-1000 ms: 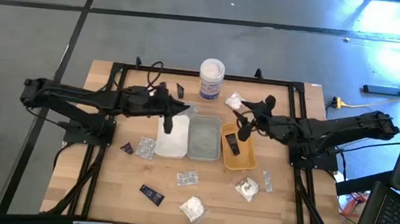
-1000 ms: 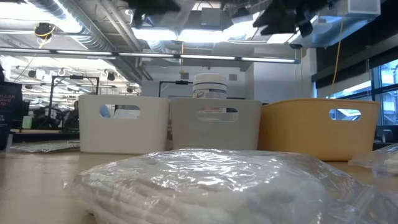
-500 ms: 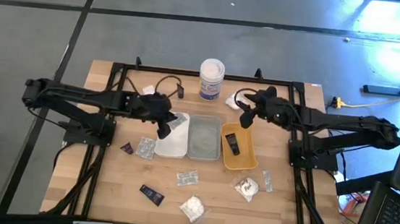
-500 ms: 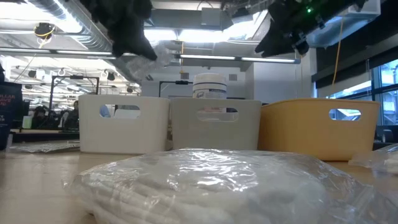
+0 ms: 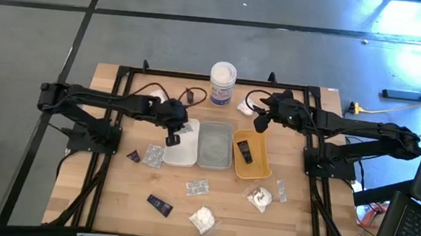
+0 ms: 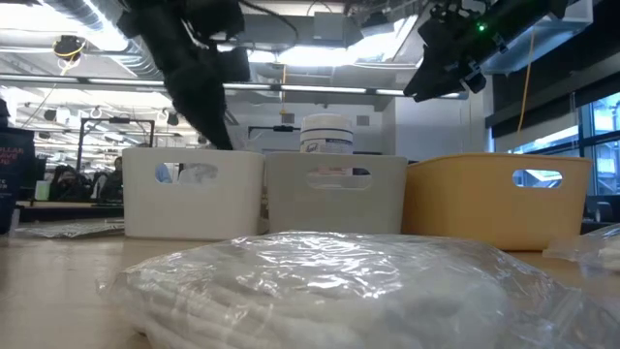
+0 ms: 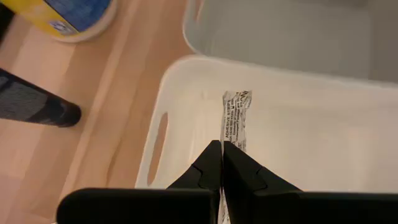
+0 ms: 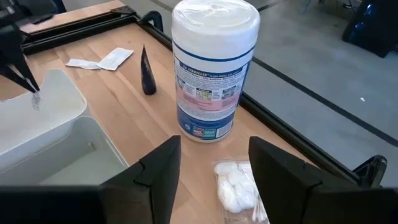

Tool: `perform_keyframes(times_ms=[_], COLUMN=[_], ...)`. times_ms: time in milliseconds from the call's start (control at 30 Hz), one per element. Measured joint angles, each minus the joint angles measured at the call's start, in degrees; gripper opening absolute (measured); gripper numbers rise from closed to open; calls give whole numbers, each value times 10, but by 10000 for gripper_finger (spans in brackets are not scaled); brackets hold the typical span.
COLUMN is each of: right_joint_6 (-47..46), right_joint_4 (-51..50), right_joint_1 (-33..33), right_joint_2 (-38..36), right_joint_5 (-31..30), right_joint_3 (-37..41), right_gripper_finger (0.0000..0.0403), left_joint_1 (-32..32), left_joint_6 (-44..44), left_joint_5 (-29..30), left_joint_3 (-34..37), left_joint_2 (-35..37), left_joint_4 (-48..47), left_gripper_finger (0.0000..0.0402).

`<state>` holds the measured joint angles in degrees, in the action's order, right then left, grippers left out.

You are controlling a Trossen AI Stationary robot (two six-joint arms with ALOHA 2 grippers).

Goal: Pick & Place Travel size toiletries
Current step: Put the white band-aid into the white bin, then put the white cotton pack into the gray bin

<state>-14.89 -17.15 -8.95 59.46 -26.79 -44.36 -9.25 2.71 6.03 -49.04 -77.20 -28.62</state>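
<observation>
Two clenched left fingers (image 7: 214, 171) pinch a sachet (image 7: 235, 118) over the white tray (image 7: 292, 81).

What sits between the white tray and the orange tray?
The grey tray fills the stretch between the white tray and the orange tray; the high view shows it.

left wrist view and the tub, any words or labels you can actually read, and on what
Sachet pinched in the shut left hand over the white tray: black print along its length, reads "ADHESIVE STRIPS".
White tub ahead of the open right hand: blue and pink label with print, too blurred to read.
</observation>
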Motion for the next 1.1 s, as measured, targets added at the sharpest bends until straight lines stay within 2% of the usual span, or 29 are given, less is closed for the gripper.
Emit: perform_keyframes(times_ms=[300, 433, 667, 800, 900, 1100], right_joint_6=[3, 4, 7, 19, 19, 18], right_joint_4=[0, 0, 0, 0, -3, -18], right_joint_1=[0, 0, 0, -5, -18, -48], right_joint_2=[0, 0, 0, 0, 0, 0], right_joint_5=[0, -2, -3, -2, 18, 42], right_joint_3=[0, 0, 0, 0, 0, 0], right_gripper_finger=[178, 171, 165, 167, 170, 169], left_joint_1=[2, 3, 19, 22, 23, 26], left_joint_6=[-25, -28, -64, -46, -30, 9], left_joint_5=[29, 21, 18, 3, -22, -33], left_joint_3=[0, 0, -12, -62, -88, -72], left_joint_2=[-74, -85, -86, -85, -62, 57], left_joint_4=[4, 5, -7, -92, -140, -130], left_gripper_finger=[3, 12, 77, 115, 127, 125])
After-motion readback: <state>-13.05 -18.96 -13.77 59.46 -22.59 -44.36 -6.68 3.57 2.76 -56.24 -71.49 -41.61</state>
